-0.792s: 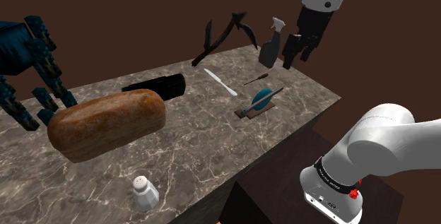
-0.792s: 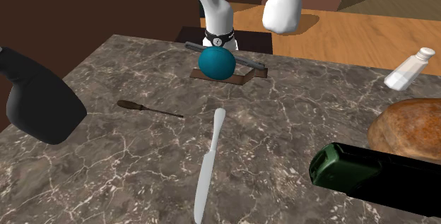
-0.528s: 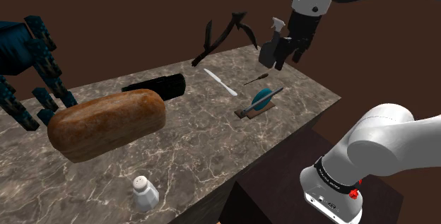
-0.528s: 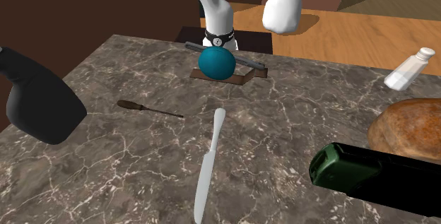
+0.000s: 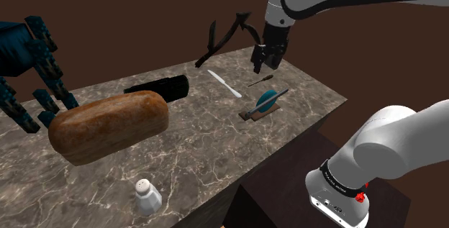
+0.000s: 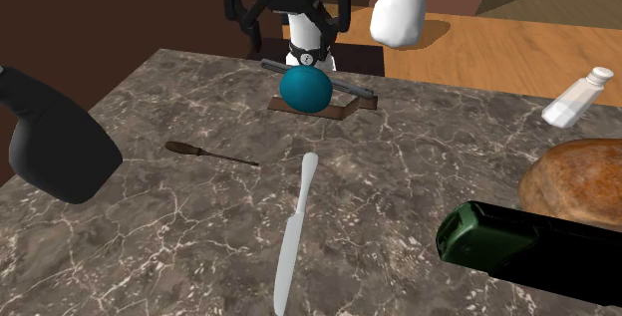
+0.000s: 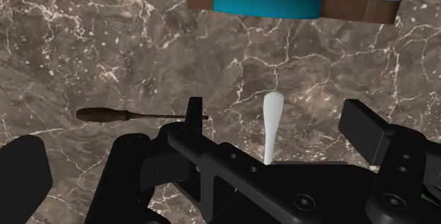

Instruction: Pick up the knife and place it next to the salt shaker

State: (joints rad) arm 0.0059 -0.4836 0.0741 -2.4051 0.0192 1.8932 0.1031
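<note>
Shoulder view, read from its left to its right. You have one of each thing, nine in all.

- One dark blue blocky object stands at the left-hand end of the bench.
- One brown bread loaf lies beside it, midway between the near and far edges.
- One white salt shaker stands upright close to the near edge, in front of the loaf.
- One dark green bottle lies on its side just behind the loaf, toward the far edge.
- One black branched object rises at the far edge.
- One pale knife lies flat near the far edge, just in front of the branched object and well apart from the salt shaker.
- One brown-handled screwdriver lies beside the knife, toward the far right-hand corner.
- One blue disc on a brown holder stands near the right-hand edge.
- One black spray bottle sits by the far right-hand corner, at the second exterior view's left.

Note the single gripper. It hangs above the knife, released, with its two fingers spread wide and holding nothing. In the wrist view the knife's rounded end lies in line between them, untouched, on the bench below.

Surface: dark brown marble with white veining.

Room: dark brown walls stand behind the bench, and a wooden floor shows beyond it in the second exterior view. The arm's stand sits off the near right-hand corner.
</note>
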